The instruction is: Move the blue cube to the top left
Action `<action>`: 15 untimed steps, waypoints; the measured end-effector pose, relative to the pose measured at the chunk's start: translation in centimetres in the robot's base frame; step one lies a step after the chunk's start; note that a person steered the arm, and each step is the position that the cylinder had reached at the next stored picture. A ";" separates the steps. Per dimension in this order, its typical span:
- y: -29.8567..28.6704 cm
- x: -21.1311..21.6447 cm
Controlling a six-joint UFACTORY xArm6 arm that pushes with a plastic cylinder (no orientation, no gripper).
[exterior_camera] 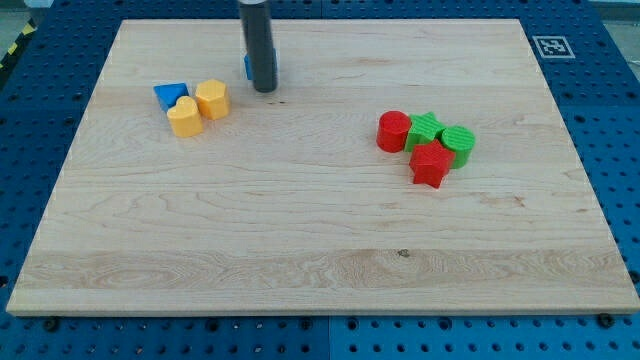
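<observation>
My tip [265, 88] is the bottom end of a straight dark rod that comes down from the far edge of the view. The rod stands almost straight up, and its end rests on the pale wooden board [300, 250]. There is no gripper here, only the rod, so nothing can open, close or hold a thing. It can only push.

The small blue cube [248, 67] is mostly hidden behind the rod. Only a thin blue bit peeks out on the rod's left side, and a tiny bit on its right. The cube sits in the far part of the board, a little left of the middle. My tip looks to be touching it, on the side of the cube that faces the view, but I cannot be sure they touch.

I think my tip is there because the cube has to go to the far left corner. To get there it still needs a push to the left, so my tip would do better on the cube's right side.

Near on the left sit a blue triangle block [170, 96], a yellow six-sided block [212, 99] and a rounded yellow block [184, 117], all bunched together. They lie nearer than a straight path to that corner.

Well apart on the right are a red round block [393, 131], a green star-like block [424, 130], a green round block [458, 143] and a red chunky block [430, 165].
</observation>
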State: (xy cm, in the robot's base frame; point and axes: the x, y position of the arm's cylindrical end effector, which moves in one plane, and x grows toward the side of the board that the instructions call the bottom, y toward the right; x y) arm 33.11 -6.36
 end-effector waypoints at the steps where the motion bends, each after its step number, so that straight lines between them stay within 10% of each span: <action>1: 2.5 -0.1; 7: -8.9 -4.2; 11: -0.4 -4.2; 15: -7.7 -6.6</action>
State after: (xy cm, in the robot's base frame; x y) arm 26.52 -14.09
